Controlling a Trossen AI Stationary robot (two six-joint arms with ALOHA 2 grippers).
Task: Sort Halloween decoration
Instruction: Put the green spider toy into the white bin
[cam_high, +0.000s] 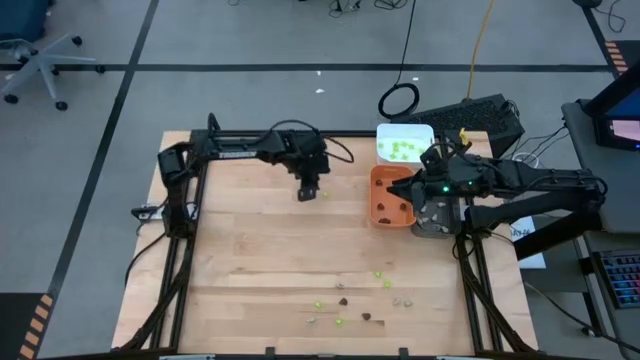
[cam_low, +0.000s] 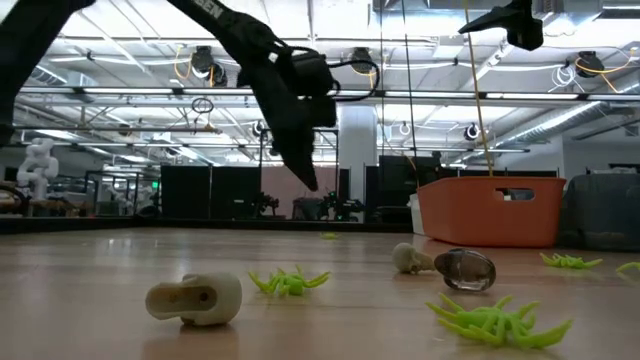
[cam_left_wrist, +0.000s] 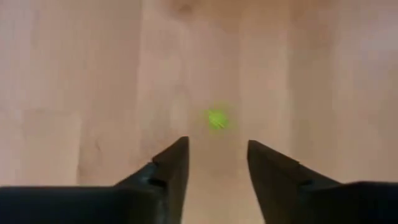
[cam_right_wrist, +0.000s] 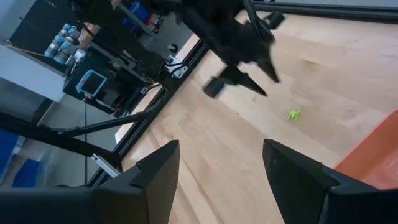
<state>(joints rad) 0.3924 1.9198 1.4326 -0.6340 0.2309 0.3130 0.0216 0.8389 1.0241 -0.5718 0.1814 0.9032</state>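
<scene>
The Halloween decoration lies as tiny lime-green spiders (cam_low: 288, 282), several beige pieces and two dark brown pieces (cam_low: 465, 268), scattered on the wooden table near its front edge (cam_high: 350, 305). One green spider (cam_left_wrist: 216, 119) lies alone farther back, on the table (cam_high: 325, 194). My left gripper (cam_left_wrist: 217, 146) hangs open a hand's breadth above the table, slanting down, with that spider a little ahead of its fingertips and untouched (cam_high: 308, 192). My right gripper (cam_right_wrist: 217, 168) is open and raised above the trays at the right (cam_high: 428, 186).
At the back right stand an orange tray (cam_high: 383, 178) holding dark pieces, a white tray (cam_high: 385, 133) with green pieces, and a grey tray (cam_high: 432, 230) under the right arm. Bare wood lies between the lone spider and the scattered pieces.
</scene>
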